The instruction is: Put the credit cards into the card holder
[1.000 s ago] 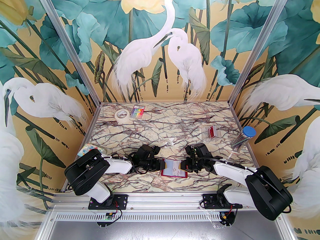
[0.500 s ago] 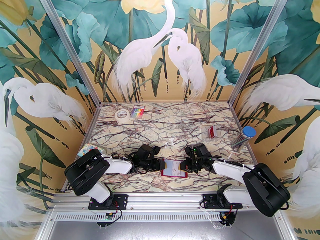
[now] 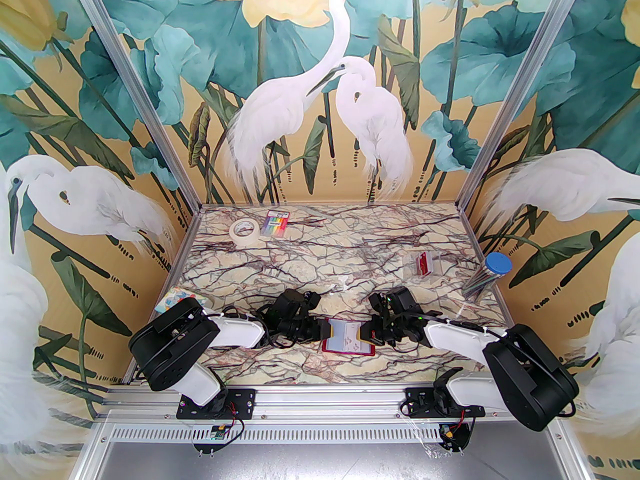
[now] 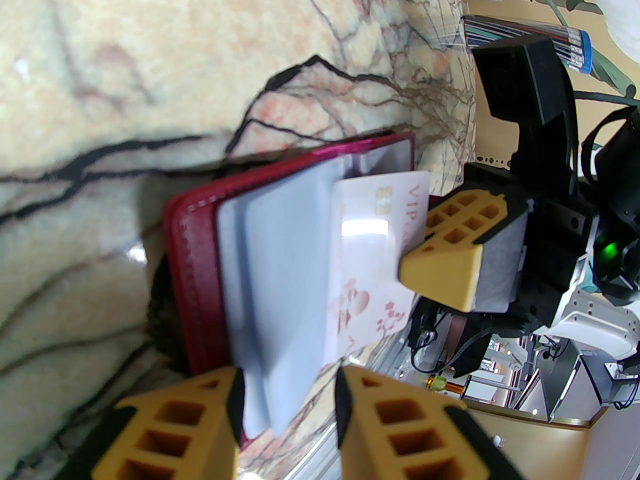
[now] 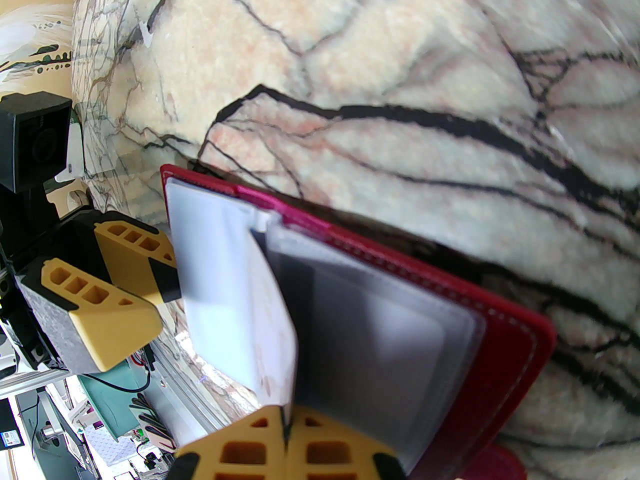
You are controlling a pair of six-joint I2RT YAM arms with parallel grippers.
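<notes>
The dark red card holder (image 3: 350, 352) lies open on the marble table, close to the arm bases, with its grey plastic sleeves (image 4: 280, 268) fanned up. My right gripper (image 3: 363, 335) is shut on the right edge of a pale credit card (image 4: 370, 248) printed with VIP and hearts. The card's left part sits under a sleeve. From the right wrist, the card (image 5: 270, 328) runs edge-on into my shut right gripper (image 5: 286, 418), beside the holder's red cover (image 5: 510, 338). My left gripper (image 4: 290, 393) stands partly open astride the sleeves' left edge, with a gap on one side.
A clear plastic case (image 3: 422, 264) with something red inside and a blue-capped tube of pencils (image 3: 487, 274) lie at the right. A tape roll (image 3: 245, 231) and a rainbow-striped packet (image 3: 277, 224) sit at the back left. A colourful pad (image 3: 175, 298) lies by the left wall.
The right arm's elbow has drifted slightly left and its gripper has edged toward the card holder with the card. The left arm has not moved.
</notes>
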